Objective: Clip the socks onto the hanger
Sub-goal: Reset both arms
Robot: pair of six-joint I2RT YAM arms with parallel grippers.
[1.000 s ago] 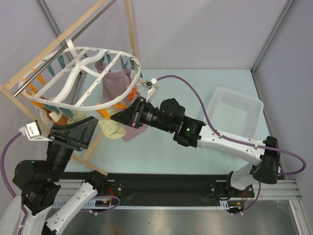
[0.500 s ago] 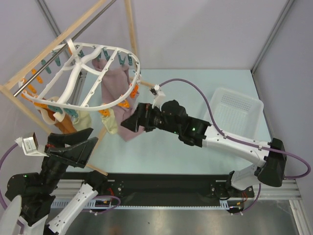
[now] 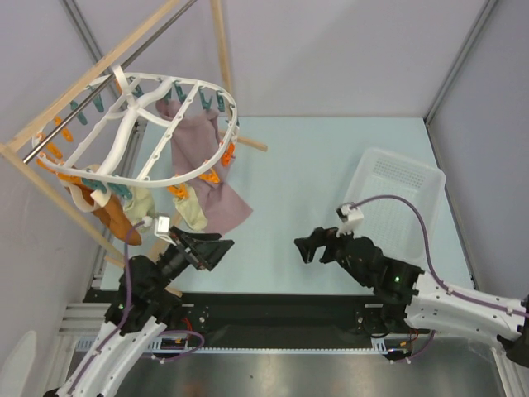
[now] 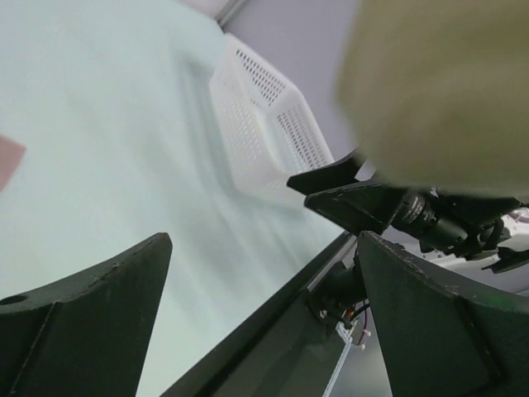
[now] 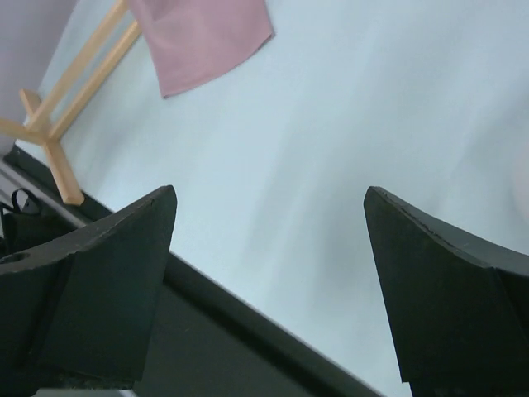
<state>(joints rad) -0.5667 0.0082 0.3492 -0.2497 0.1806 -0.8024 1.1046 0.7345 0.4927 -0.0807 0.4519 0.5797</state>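
The white oval hanger [image 3: 130, 131], rimmed with teal and orange pegs, hangs from a wooden stand at the far left. Two pale cream socks [image 3: 197, 213] [image 3: 140, 203] hang from pegs on its near rim. My left gripper [image 3: 221, 246] is low by the near edge, just below those socks, open and empty. In the left wrist view a blurred cream sock [image 4: 438, 83] fills the upper right above the open left gripper [image 4: 263, 240]. My right gripper [image 3: 301, 247] is at mid-table near the front edge, open and empty. The right gripper [image 5: 270, 194] has only table between its fingers.
A mauve-pink cloth [image 3: 207, 169] [image 5: 207, 37] and an orange-brown cloth [image 3: 107, 213] also hang from the hanger. A white perforated basket [image 3: 397, 194] [image 4: 264, 124] sits at the right. The wooden stand [image 3: 107, 62] [image 5: 66, 107] rises at the left, with a foot near the front edge.
Both arms have pulled back from the hanger to the near edge. Both grippers have opened, the right one releasing the peg area, and the sock stays hanging on the rim.
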